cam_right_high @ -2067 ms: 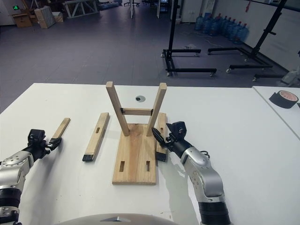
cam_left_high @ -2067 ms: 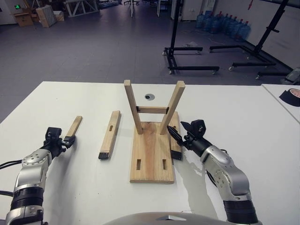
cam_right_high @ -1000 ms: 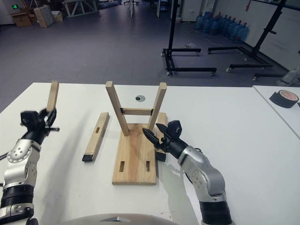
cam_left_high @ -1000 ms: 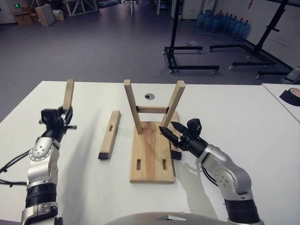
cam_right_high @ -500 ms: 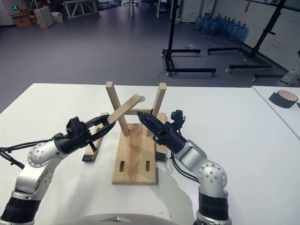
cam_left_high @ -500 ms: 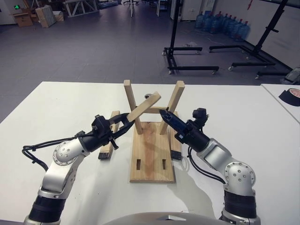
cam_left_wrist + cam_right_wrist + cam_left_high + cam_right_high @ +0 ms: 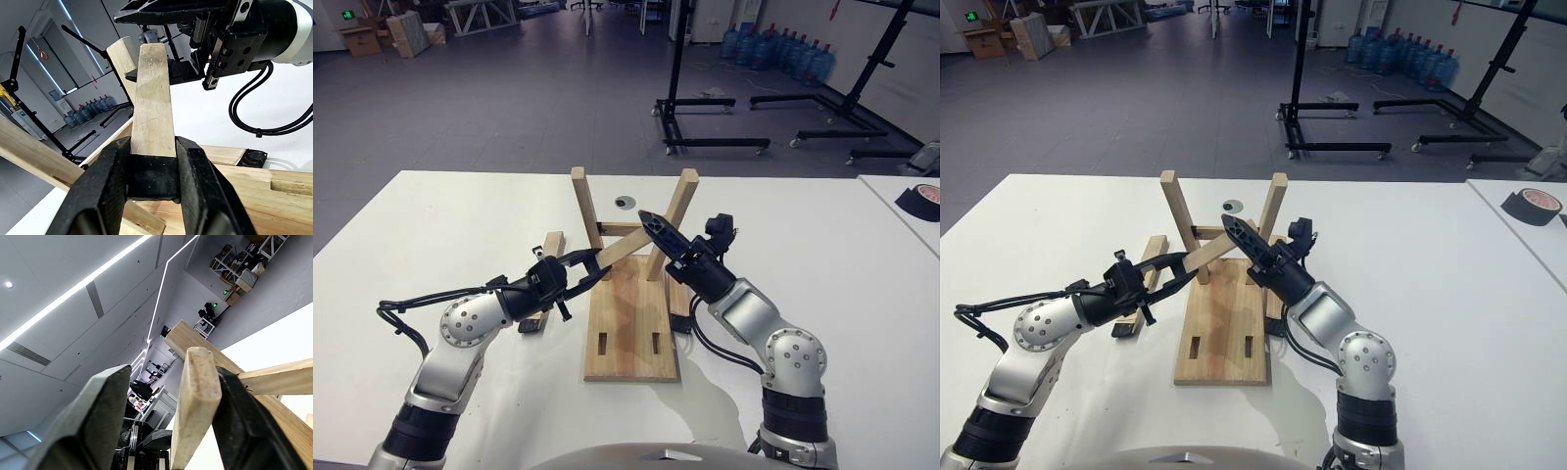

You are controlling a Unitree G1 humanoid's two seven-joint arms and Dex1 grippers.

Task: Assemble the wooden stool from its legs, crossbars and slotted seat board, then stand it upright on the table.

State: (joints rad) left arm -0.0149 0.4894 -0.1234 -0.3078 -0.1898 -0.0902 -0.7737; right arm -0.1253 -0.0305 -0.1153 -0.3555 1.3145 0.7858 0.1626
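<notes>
The slotted seat board (image 7: pixel 631 328) lies flat mid-table. Two legs (image 7: pixel 581 211) (image 7: pixel 677 217) stand slanted at its far end, joined by a crossbar (image 7: pixel 619 229). My left gripper (image 7: pixel 590 271) is shut on the near end of a second, loose crossbar (image 7: pixel 625 246), held slanting up across the two legs. In the left wrist view this crossbar (image 7: pixel 154 93) rises from between the fingers (image 7: pixel 98 191). My right gripper (image 7: pixel 652 226) is open around the bar's upper end; in the right wrist view the wood (image 7: pixel 195 396) rests against one finger (image 7: pixel 234 416).
A loose slotted leg (image 7: pixel 551 250) lies left of the board, partly behind my left arm. Another leg (image 7: pixel 679 294) lies along the board's right edge. A table hole (image 7: pixel 626 203) is behind the stool. A tape roll (image 7: pixel 921 200) sits far right.
My left gripper lifted the loose crossbar from the table's left side and carried it over to the standing legs. My right gripper rose from beside the board onto the bar's upper end.
</notes>
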